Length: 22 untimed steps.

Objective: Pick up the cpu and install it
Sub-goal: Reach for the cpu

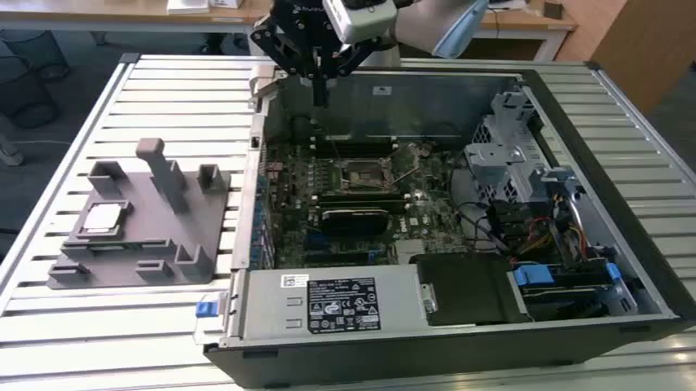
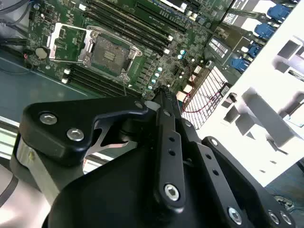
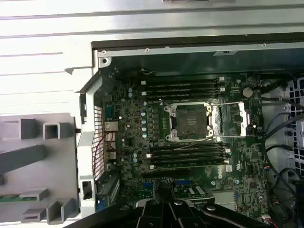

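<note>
White slats make up the desk [image 1: 109, 342]. At the exterior view's left a grey plastic fixture [image 1: 152, 252] with upright posts and pockets stands on it. The small flat square cpu [image 1: 103, 218] with a silvery-white top lies flat in a recess on the fixture's left part, well apart from the arm. In the first wrist view a long green memory stick [image 3: 12, 197] lies in another of the fixture's slots.

Just beside the fixture, toward the right, is a black tower computer case [image 1: 435, 350], laid on its side with its side panel off. The black pincer [image 1: 321, 99] hangs above the far left corner of this case with its fingers drawn together to a thin point and nothing gripped. It points down toward the green motherboard [image 1: 425, 216].

Near the middle of the board sits the dark square socket [image 1: 359, 173]. In the first wrist view its metal frame [image 3: 232, 121] is swung open beside it, and rows of black memory slots [image 3: 183, 88] run along both sides of the socket.

A silver box with a printed label [image 1: 326, 301] fills the case's near left corner. Farther right a silver metal drive cage [image 1: 506, 138] stands against the far right wall. Below it are bundled cables [image 1: 533, 232] and blue plastic clips [image 1: 533, 275].
</note>
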Each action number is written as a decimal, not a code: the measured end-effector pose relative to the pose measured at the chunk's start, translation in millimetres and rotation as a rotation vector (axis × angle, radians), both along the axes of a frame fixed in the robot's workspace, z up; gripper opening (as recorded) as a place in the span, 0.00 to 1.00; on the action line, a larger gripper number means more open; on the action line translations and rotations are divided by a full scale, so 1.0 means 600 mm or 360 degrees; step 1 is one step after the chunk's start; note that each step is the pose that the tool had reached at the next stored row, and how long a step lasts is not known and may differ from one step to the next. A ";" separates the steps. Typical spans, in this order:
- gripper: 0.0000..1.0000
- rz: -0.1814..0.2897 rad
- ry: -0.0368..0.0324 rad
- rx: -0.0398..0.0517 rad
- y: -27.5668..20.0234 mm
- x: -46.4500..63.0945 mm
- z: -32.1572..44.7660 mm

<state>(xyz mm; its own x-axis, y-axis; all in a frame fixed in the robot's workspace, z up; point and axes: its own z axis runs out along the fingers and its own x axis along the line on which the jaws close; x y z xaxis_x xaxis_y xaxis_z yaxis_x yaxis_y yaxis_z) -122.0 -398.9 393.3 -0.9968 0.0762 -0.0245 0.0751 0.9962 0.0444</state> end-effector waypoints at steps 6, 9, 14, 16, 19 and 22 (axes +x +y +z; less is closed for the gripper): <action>0.11 0.0000 0.0000 0.0000 0.0000 -0.001 0.000; 0.11 0.0000 0.0000 0.0000 0.0000 -0.004 0.000; 0.11 0.0000 0.0000 0.0000 0.0000 -0.009 0.000; 0.11 0.0000 0.0000 0.0000 0.0000 -0.011 0.000; 0.11 0.0000 0.0000 0.0000 0.0000 -0.014 0.000; 0.11 0.0000 0.0000 0.0000 0.0000 -0.016 0.000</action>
<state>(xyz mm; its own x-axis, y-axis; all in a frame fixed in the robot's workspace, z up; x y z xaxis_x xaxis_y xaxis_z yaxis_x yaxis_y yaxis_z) -131.4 -398.9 393.3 -0.9968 0.0762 -0.0244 0.0751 0.9962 0.0444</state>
